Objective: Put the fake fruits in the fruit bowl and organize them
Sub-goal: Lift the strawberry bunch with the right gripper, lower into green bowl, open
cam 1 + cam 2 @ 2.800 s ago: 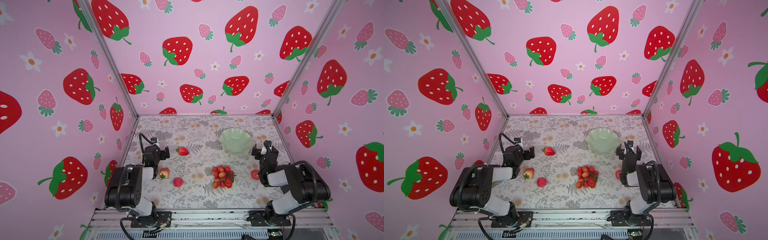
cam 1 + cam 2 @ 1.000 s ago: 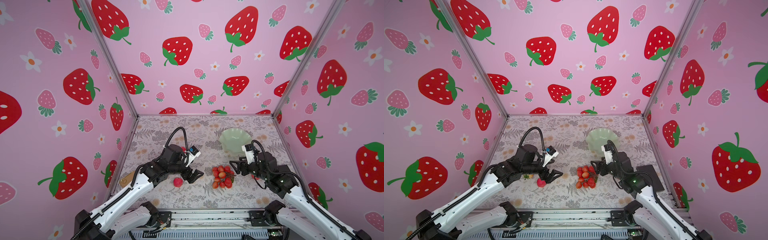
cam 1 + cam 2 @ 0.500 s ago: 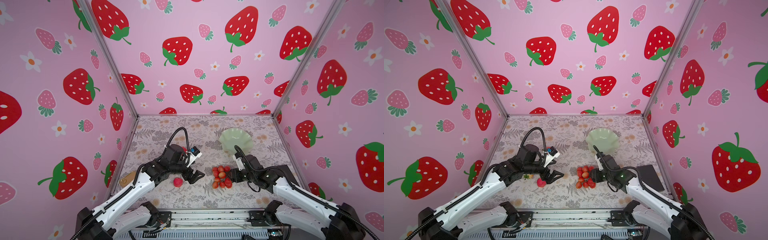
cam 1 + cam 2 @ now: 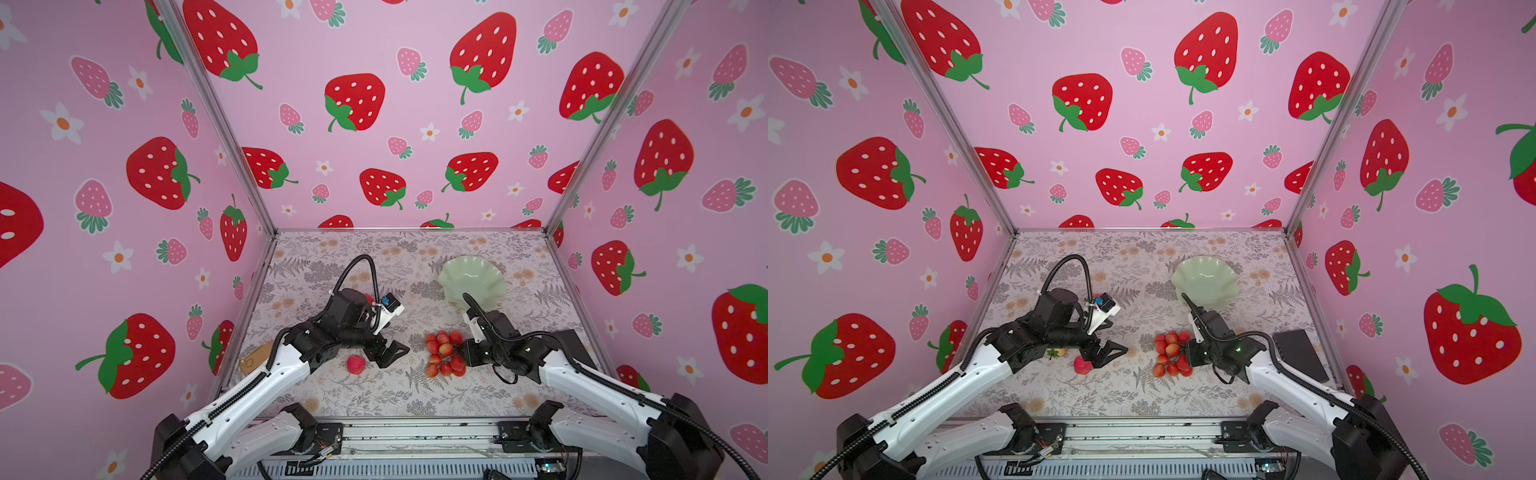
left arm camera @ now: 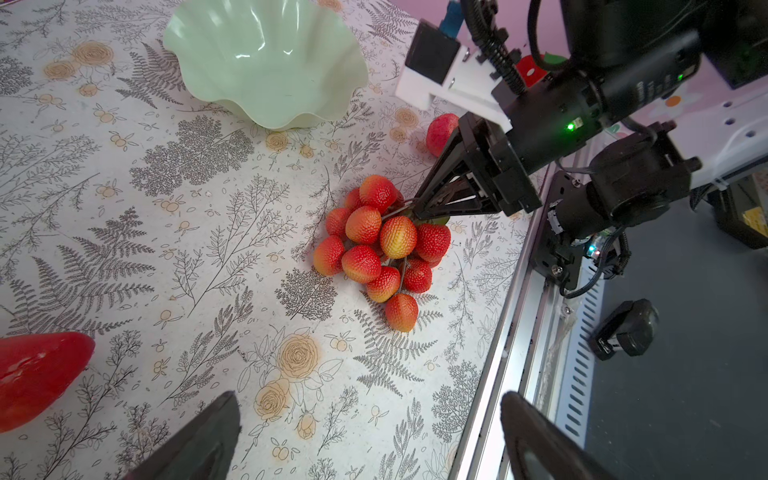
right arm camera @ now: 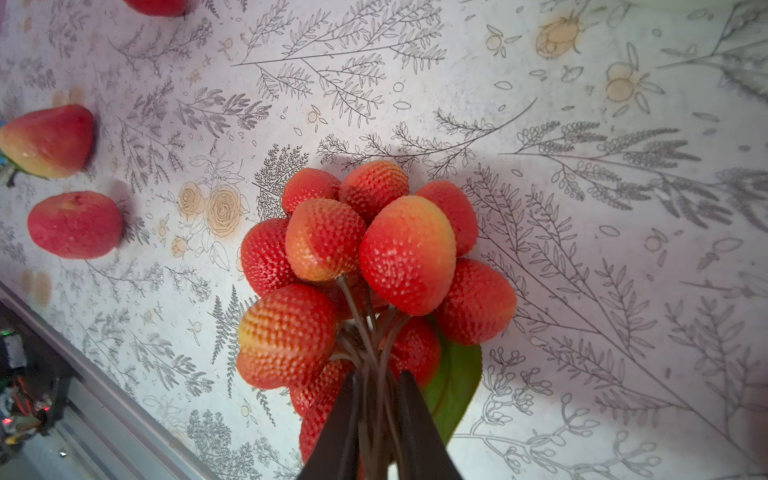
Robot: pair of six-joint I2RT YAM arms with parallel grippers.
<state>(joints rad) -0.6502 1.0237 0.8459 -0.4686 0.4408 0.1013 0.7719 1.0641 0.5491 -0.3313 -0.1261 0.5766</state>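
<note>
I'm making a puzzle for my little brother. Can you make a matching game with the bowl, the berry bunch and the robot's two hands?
Things:
1 fruit bowl
2 berry bunch
3 left hand
4 right hand

States:
a shut on the bunch
b wide open, holding nothing
c pale green, empty
d red-orange and bumpy

Pairs: 1-c, 2-d, 3-b, 4-a

Two high front overviews, two close wrist views; berry bunch [image 4: 445, 350] in all.

White-shelled arms [image 4: 257, 390] with black joints [image 4: 316, 345], ribbed black cables [image 4: 360, 257], white wrist-camera brackets [image 4: 384, 318], several green indicator lights [image 5: 570, 126]
</note>
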